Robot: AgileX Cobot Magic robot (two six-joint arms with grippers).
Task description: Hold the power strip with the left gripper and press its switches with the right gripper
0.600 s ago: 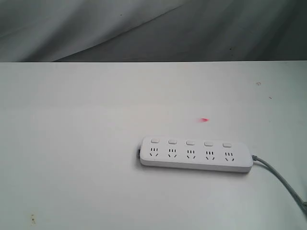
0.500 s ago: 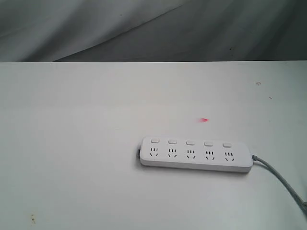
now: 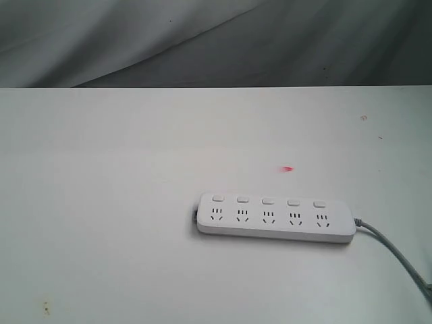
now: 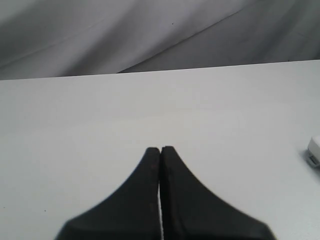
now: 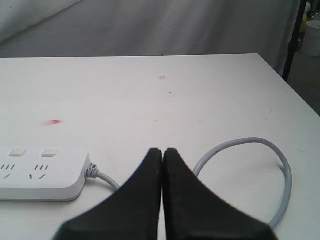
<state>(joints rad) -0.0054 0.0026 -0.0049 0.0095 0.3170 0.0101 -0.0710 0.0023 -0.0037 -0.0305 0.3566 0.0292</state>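
Note:
The white power strip lies flat on the white table, right of the middle, its row of switches along the far side and a grey cord running off its right end. Neither arm shows in the exterior view. In the left wrist view my left gripper is shut and holds nothing; one end of the power strip shows at the picture's edge, well apart from it. My right gripper is shut and holds nothing, next to the power strip's cord end and the looping cord.
A small red mark sits on the table behind the strip. A grey cloth backdrop hangs beyond the table's far edge. In the right wrist view the table's side edge drops off, with a dark post beyond it.

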